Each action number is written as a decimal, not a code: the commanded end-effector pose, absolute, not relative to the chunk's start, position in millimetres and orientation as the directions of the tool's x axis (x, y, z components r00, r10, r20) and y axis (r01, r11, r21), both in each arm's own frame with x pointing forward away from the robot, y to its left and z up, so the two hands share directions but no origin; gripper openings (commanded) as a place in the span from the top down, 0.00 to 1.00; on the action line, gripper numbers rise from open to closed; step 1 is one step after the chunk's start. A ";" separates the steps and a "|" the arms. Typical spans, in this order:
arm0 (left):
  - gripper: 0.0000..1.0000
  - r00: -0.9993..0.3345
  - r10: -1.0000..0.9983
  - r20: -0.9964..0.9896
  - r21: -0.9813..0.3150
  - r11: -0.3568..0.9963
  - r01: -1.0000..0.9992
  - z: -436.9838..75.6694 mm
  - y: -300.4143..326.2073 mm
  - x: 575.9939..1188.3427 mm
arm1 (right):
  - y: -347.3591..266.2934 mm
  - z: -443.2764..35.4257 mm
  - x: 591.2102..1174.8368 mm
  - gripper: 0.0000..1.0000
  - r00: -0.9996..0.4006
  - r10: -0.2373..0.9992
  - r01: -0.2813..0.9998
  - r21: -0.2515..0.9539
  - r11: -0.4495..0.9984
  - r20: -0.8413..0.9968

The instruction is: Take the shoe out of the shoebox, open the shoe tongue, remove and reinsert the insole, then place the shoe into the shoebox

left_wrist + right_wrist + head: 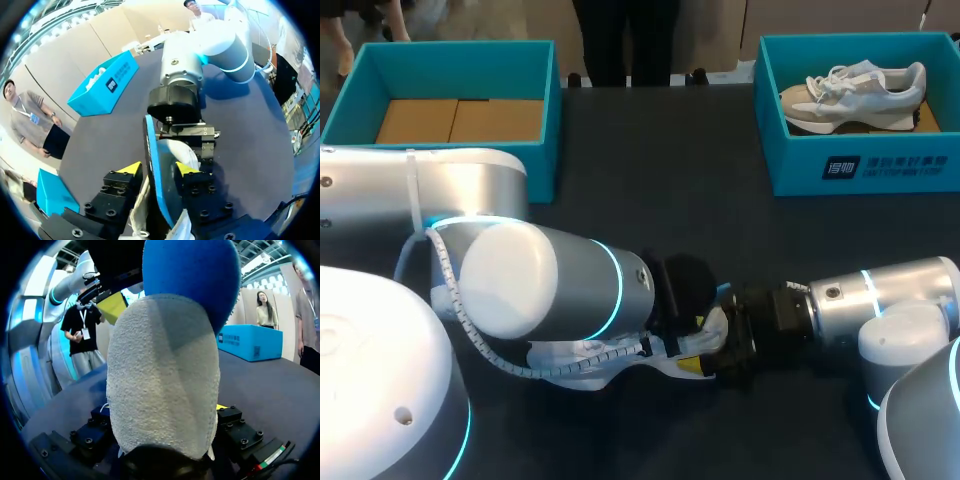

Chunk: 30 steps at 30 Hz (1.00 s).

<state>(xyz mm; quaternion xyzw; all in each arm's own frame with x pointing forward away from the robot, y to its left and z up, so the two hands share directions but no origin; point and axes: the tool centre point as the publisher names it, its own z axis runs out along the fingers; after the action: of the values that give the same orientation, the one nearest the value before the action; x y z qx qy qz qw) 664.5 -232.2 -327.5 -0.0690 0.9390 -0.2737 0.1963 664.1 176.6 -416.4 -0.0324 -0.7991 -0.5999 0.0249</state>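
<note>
the insole (161, 192) looks partway out of the shoe (610, 370), so draw it along the shoe's length without twisting. the left gripper (158, 168) pinches the insole and the right gripper (728, 348) clamps the shoe's end. both arms lie low, meeting at the table's near middle. the far shoebox (880, 165) holds a second shoe (855, 95).

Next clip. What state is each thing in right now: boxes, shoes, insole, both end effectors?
Left teal cardboard shoebox: open, brown floor showing.
Right teal cardboard shoebox: open, holds a sneaker.
Grey-and-white sneaker: resting inside the right box.
White fabric shoe: outside both boxes, held.
Blue foam insole: up on edge by that shoe.
Left end effector: grip unclear.
Right end effector: shut on the white shoe.
</note>
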 end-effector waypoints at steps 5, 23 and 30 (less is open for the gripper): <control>0.57 -0.901 -0.269 -0.340 -0.581 0.814 -0.023 -338.2 -214.7 657.0 | 178.3 -415.6 663.6 1.00 -0.997 0.022 0.083 0.955 0.284 0.080; 0.57 -0.890 -0.325 -0.319 -0.616 0.785 -0.066 -346.9 -216.9 666.2 | 178.3 -415.6 663.6 1.00 -0.997 0.022 0.083 0.955 0.284 0.080; 0.78 -0.892 -0.334 -0.306 -0.612 0.786 -0.085 -354.8 -217.4 670.2 | 178.3 -415.6 663.6 1.00 -0.997 0.022 0.083 0.955 0.284 0.080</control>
<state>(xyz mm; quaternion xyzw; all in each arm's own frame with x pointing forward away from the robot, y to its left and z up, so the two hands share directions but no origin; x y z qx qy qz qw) 669.2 -213.9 -349.0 -0.1138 0.9230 -0.3053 0.2045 664.1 176.6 -416.4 -0.0324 -0.7991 -0.5999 0.0249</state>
